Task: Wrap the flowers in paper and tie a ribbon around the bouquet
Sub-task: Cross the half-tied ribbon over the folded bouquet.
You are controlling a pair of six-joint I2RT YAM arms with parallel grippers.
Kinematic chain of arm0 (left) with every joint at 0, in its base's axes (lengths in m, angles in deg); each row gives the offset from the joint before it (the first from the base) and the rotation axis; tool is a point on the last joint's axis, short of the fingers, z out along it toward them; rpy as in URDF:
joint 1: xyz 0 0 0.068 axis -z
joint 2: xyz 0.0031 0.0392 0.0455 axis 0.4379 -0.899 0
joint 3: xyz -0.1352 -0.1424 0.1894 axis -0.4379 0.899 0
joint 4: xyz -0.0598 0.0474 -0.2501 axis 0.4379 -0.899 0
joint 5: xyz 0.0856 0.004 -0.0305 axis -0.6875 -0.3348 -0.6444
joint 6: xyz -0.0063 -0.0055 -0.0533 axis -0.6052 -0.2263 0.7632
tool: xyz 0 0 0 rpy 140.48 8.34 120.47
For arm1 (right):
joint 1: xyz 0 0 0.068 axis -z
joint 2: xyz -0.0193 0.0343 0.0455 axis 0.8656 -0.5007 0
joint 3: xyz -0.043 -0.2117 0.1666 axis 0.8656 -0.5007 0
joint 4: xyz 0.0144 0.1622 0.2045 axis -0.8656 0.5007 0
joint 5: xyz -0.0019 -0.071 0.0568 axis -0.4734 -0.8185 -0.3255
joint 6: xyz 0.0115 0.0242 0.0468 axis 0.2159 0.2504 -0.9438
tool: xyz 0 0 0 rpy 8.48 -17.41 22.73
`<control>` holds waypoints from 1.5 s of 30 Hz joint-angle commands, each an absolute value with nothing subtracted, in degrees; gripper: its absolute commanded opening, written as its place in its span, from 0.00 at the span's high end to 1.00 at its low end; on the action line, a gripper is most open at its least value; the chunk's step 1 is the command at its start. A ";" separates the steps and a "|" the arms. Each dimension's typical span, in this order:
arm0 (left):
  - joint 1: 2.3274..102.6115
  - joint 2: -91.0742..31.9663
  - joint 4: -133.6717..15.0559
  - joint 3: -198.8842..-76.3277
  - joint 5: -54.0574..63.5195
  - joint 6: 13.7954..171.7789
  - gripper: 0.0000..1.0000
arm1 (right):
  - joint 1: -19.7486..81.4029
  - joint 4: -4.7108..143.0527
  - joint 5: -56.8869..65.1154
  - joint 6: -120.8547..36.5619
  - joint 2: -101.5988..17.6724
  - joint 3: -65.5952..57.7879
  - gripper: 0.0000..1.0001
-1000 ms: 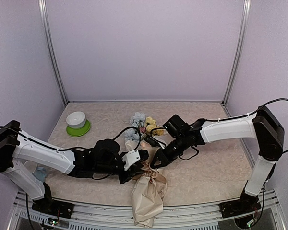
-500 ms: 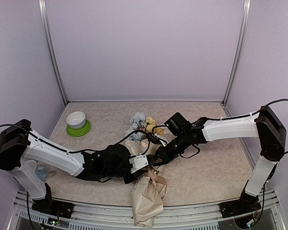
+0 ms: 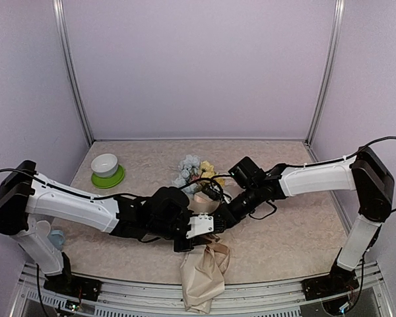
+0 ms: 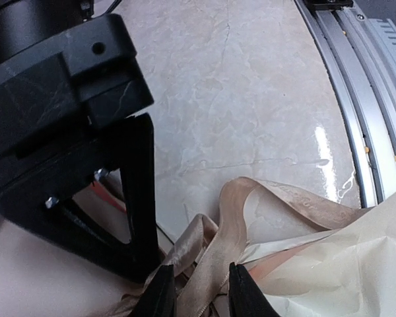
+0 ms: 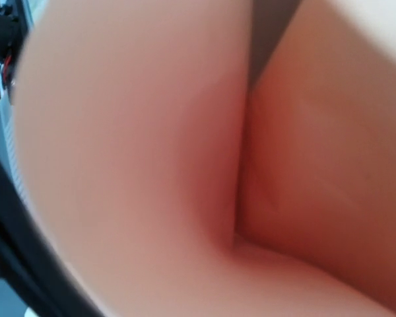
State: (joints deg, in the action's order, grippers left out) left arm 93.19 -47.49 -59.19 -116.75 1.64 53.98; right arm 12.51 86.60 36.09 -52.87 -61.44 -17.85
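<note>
**Item 1, nearest.** The paper (image 3: 199, 290), beige and already wrapped. Its tail lies over the near edge of the table (image 3: 297, 231). We record it as unmoved over the last second.

**Item 2.** The ribbon (image 4: 251, 201), tan, looped into a bow at the waist of the bouquet (image 3: 198, 264).

**Item 3.** Left gripper (image 4: 201, 294). It has slid rightward onto the bow. One strand runs between its narrowly parted fingertips; whether pinched or loose, we cannot tell.

**Item 4.** Right gripper (image 3: 219, 218). It stays beside the left one, tip at the knot. Clenched or released, we cannot tell.

**Item 5.** The flowers (image 3: 195, 169), blue, pink and yellow, showing at the far end of the wrap.

**Item 6, farthest.** White bowl (image 3: 105, 163) on a green saucer (image 3: 109, 178), well apart to the left.

**Reading.** Both claws are at the knot, so we judge the wrapping done and the tying near its finish.

**Views.**
- Only the left wrist camera shows that strand; from above, the arm hides it.
- Only the top camera shows the blooms.
- The right wrist camera gives a blurred beige surface, with black robot parts at the left edge.
</note>
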 commanded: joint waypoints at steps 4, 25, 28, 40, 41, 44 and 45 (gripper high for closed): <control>92.42 -53.37 -74.93 -124.95 5.32 49.57 0.75 | 13.26 85.25 39.69 -49.26 -62.57 -18.46 0.91; 90.47 -51.53 -70.26 -122.89 -2.48 51.72 0.78 | 13.37 84.77 40.43 -48.35 -63.62 -18.19 0.91; 90.42 -51.87 -70.20 -123.29 -3.18 52.41 0.87 | 13.46 84.57 40.33 -48.72 -63.11 -18.35 0.91; 87.74 -46.94 -69.08 -121.76 4.83 54.63 0.72 | 14.30 84.83 36.41 -49.83 -60.03 -19.01 0.89; 87.39 -46.66 -69.36 -121.67 4.84 54.54 0.71 | 14.47 84.90 35.78 -49.90 -59.18 -19.09 0.88; 87.06 -47.28 -73.21 -122.94 3.47 54.13 0.71 | 14.51 85.87 33.66 -49.60 -57.70 -19.16 0.84; 87.05 -47.76 -74.64 -123.59 3.46 54.05 0.71 | 14.56 85.95 33.24 -49.64 -57.21 -19.39 0.83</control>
State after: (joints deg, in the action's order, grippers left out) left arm 87.42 -48.03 -70.89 -122.17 2.67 53.90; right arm 13.98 85.26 36.31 -49.79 -60.98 -18.76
